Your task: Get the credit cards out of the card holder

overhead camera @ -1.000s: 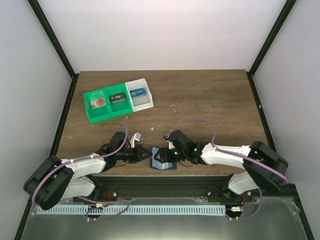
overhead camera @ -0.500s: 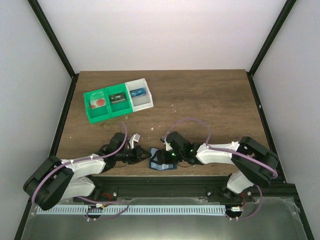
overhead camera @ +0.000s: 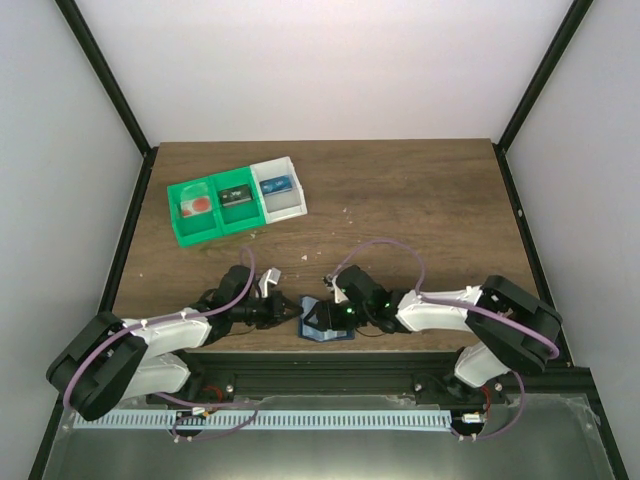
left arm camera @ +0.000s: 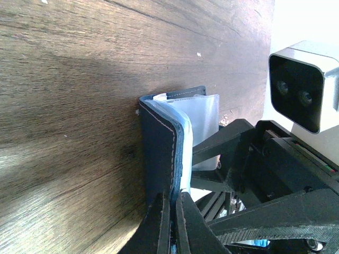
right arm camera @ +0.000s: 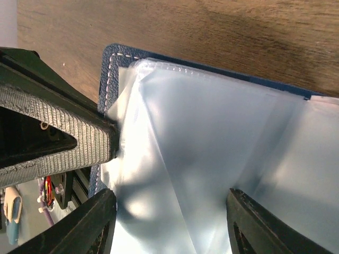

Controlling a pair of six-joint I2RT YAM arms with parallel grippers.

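Two robot arms meet over a blue card holder (overhead camera: 326, 334) at the near edge of the wooden worktop (overhead camera: 420, 200), just in front of their bases. The left end effector (left arm camera: 171, 197) is pressed together on the card holder's dark blue cover. It pinches the cover at one edge, so the cover stands upright on the wood with its pale stitching turned toward the left wrist camera.

The card holder is folded open, and its lighter blue lining and clear plastic sleeves (right arm camera: 212, 159) fan out toward the right arm. The right end effector (overhead camera: 322, 317) is spread, with its two black fingers (right arm camera: 87, 227) well apart on either side of the sleeves. The sleeves fill most of the right wrist view, and it is not clear whether those fingers touch the plastic. A ribbed grey pad (right arm camera: 58, 127) of the left end effector shows there too, pressed against the stitched blue corner.

A thin pale edge (left arm camera: 159, 97) peeks from the top of the fold; whether it is a credit card cannot be told.

Farther back on the left, well apart from both arms, sits a green-and-white tray (overhead camera: 212, 234). Each of its three compartments holds one small item: one red-and-white, one dark, one blue.
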